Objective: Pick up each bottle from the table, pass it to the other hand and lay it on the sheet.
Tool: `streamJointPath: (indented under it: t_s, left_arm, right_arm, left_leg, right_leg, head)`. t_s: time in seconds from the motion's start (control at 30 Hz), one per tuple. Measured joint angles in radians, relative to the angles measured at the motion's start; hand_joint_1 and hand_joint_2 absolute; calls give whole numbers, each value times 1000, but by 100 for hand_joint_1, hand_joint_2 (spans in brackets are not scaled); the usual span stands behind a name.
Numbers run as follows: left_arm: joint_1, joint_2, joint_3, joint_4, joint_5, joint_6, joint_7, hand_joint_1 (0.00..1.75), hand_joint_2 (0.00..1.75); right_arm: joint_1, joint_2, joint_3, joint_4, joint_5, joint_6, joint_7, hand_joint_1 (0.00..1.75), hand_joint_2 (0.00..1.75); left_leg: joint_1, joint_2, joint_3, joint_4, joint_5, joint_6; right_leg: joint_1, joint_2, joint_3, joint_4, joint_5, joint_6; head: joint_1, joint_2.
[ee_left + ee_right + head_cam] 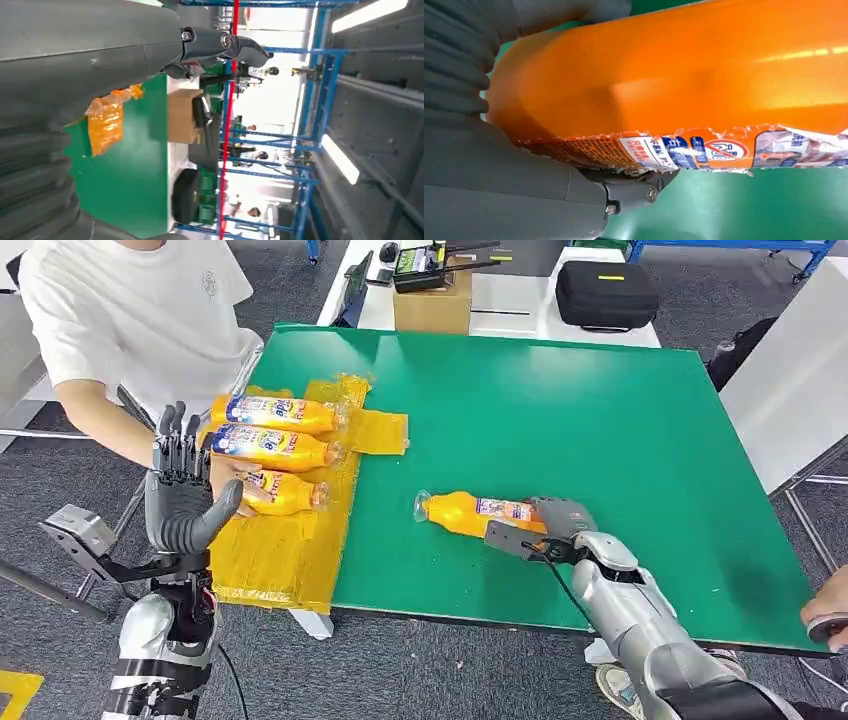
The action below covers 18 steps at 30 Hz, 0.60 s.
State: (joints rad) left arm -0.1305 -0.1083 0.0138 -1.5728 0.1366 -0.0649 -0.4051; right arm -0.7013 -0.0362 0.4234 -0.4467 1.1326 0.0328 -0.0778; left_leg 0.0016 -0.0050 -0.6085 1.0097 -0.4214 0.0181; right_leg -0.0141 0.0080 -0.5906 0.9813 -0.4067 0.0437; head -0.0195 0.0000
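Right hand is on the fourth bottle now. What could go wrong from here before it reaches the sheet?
1. The right hand holds the orange bottle at its base end, so the long neck end may sag or slip when lifted.
2. The bottle's label is torn and loose where the fingers close, which may weaken the hold.
3. A person's hand rests on one of the three laid bottles, close to the raised left hand, so the handover could bump it.

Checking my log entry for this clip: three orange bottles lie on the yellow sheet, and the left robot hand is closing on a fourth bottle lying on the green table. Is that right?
Not quite: the right robot hand is on the fourth bottle, not the left. The head view shows it, and the right wrist view shows the bottle against that hand. The left robot hand is raised and empty beside the yellow sheet. The rest stands.
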Motion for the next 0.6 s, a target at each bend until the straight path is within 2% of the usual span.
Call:
streamJointPath:
  t_s: [0.37,0.53,0.6]
  left_arm:
    - [3,10,-1,17,-15,-4,0,0,175]
    - [23,16,-1,17,-16,-34,0,0,175]
    - [25,16,-1,17,-16,-36,0,0,175]
  right_arm:
    - [-19,-2,20,28,-22,21,-3,175,175]
    - [25,-13,2,18,-163,-34,-187,175,175]
    - [36,-13,-7,11,-172,-38,-198,175,175]
  left_leg:
    - [0,0,0,0,0,0]
    - [0,1,1,0,-1,0]
    - [0,1,3,0,-2,0]
  right_leg:
    - [0,0,0,0,0,0]
    - [0,1,1,0,0,0]
    - [0,2,2,-1,0,0]
  head:
    - [0,0]
    - [0,0]
    - [0,0]
